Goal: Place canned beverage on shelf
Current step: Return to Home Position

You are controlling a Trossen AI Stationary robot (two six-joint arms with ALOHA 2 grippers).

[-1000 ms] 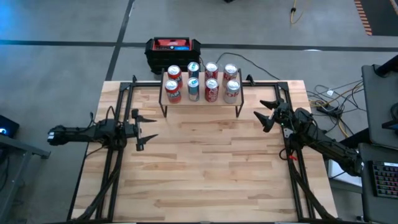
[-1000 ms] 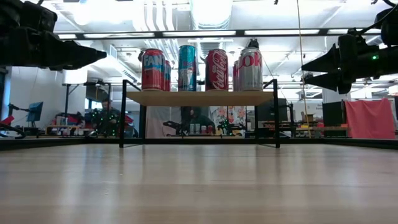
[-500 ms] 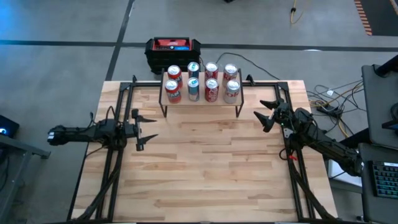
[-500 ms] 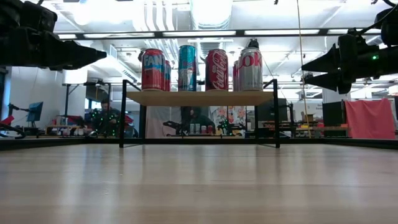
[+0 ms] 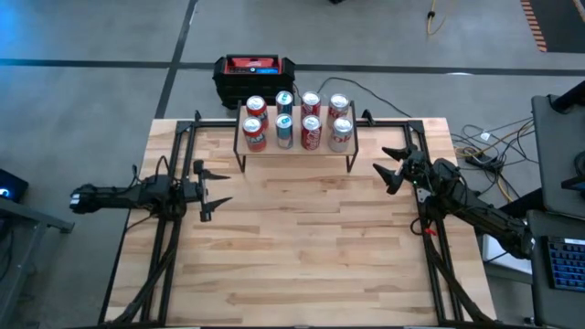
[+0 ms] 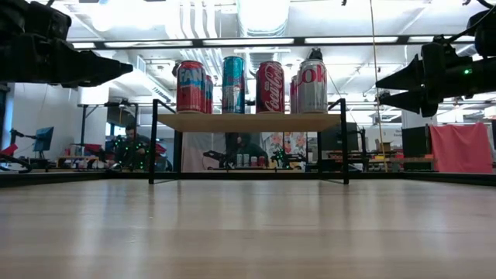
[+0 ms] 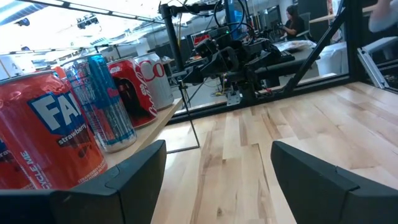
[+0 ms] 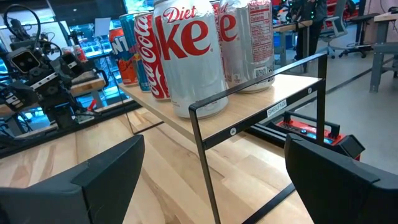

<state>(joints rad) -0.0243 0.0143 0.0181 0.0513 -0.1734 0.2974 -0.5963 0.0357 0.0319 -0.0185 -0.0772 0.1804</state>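
4 of 8 cans (image 5: 311,133) mostly hidden, low view | 2 rows on shelf (image 6: 248,122) | left gripper (image 5: 225,188), right gripper (image 5: 378,159) spread

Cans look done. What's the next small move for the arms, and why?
Probably no move: both arms stay still, already clear of the shelf. All eight cans stand on the shelf in two rows, and the right gripper and the left gripper are open, holding nothing.
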